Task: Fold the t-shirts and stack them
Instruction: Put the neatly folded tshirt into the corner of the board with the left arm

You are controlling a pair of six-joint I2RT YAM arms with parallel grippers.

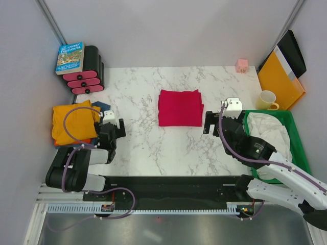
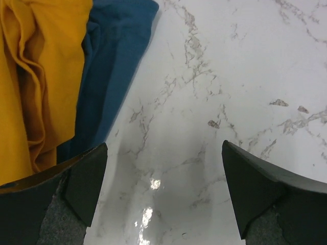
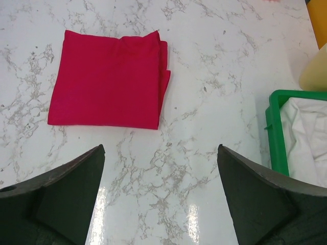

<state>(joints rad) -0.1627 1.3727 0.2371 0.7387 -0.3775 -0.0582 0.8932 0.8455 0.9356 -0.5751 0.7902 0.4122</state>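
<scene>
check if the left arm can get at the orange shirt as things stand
Probably yes. The left gripper is open and empty, just beside the orange t-shirt. That shirt lies on top of the dark blue t-shirt, and nothing covers it or stands between.

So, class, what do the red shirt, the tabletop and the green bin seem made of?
Red shirt: soft matte fabric, layered folds at its edge. Tabletop: glossy marble-look, grey veins, glare; possibly laminate. Green bin: likely rigid plastic, smooth moulded rim.
</scene>
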